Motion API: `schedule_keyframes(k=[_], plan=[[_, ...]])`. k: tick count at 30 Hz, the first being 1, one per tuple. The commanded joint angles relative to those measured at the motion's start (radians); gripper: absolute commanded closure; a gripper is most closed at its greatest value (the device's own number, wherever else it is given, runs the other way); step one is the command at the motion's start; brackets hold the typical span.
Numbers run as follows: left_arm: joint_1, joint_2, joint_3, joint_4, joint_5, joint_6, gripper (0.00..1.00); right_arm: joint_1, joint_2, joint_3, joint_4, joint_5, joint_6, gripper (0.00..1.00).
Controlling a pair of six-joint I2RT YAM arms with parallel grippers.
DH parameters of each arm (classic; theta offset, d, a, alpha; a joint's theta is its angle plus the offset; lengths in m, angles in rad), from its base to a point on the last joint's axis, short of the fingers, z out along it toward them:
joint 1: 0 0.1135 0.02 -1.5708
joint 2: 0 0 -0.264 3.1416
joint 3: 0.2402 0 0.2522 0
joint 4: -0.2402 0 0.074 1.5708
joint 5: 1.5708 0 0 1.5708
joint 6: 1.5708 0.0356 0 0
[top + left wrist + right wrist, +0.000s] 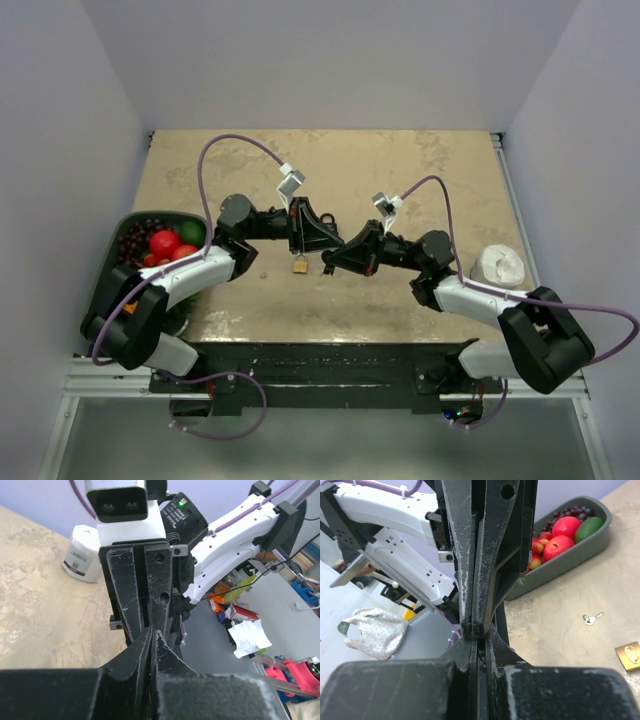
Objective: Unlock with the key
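A small silver key [592,618] lies loose on the tan table, seen in the top view as a tiny speck, the key [262,272]. Beside it rests the brass padlock [630,656], which is the padlock [300,266] just below the grippers. My left gripper [333,242] and right gripper [340,252] meet tip to tip above the table centre. In the left wrist view my left gripper [151,632] is shut, its jaws pressed together. My right gripper [478,640] is shut too, with only a thin slit left. Whether anything sits between either pair is hidden.
A dark bowl [110,268] of red, green and dark fruit stands at the left edge, also visible as the bowl [570,560]. A white container [497,265] stands at the right, also seen as the container [82,555]. Walls close in the table on three sides.
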Motion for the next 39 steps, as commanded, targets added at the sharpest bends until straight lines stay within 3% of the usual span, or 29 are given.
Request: schedule_keyframes(k=[1,2,5,7,8,9,14,18,25,28,31,32,35,39], plan=[[0.0,-0.026,0.024,-0.138,-0.045,0.162,0.91,0.009,-0.04,0.022,0.029,0.033,-0.017,1.0],[0.0,-0.034,0.032,-0.209,-0.056,0.188,0.7,0.009,-0.042,0.021,0.008,0.051,-0.021,1.0],[0.0,-0.087,0.058,-0.354,-0.163,0.299,0.28,0.007,-0.054,0.018,-0.07,0.108,-0.051,1.0],[0.0,-0.112,0.077,-0.431,-0.24,0.38,0.18,0.007,-0.063,0.021,-0.135,0.15,-0.08,1.0],[0.001,-0.138,0.083,-0.507,-0.345,0.4,0.05,0.004,-0.075,0.022,-0.202,0.194,-0.095,1.0],[0.0,-0.149,0.083,-0.535,-0.401,0.414,0.01,0.003,-0.084,0.024,-0.241,0.225,-0.121,1.0],[0.006,-0.19,0.039,-0.568,-0.617,0.391,0.01,-0.029,-0.158,0.064,-0.593,0.43,-0.242,1.0],[0.012,-0.175,0.006,-0.532,-0.668,0.335,0.01,-0.037,-0.251,0.087,-0.781,0.642,-0.319,1.0],[0.094,-0.017,-0.034,-0.325,-0.455,0.179,0.01,-0.04,-0.393,0.082,-0.96,0.832,-0.383,1.0],[0.069,0.03,0.021,-0.417,-0.537,0.262,0.01,-0.039,-0.44,0.079,-0.996,0.855,-0.402,1.0],[-0.006,0.057,0.133,-0.641,-0.747,0.42,0.01,-0.04,-0.469,0.071,-1.019,0.872,-0.413,1.0],[-0.07,0.079,0.202,-0.766,-0.921,0.466,0.01,-0.039,-0.476,0.068,-1.022,0.883,-0.416,1.0],[-0.155,0.184,0.33,-0.952,-1.192,0.584,0.01,-0.04,-0.491,0.061,-1.031,0.892,-0.422,1.0],[-0.141,0.32,0.443,-1.084,-1.203,0.525,0.01,-0.04,-0.506,0.047,-1.034,0.9,-0.431,1.0]])
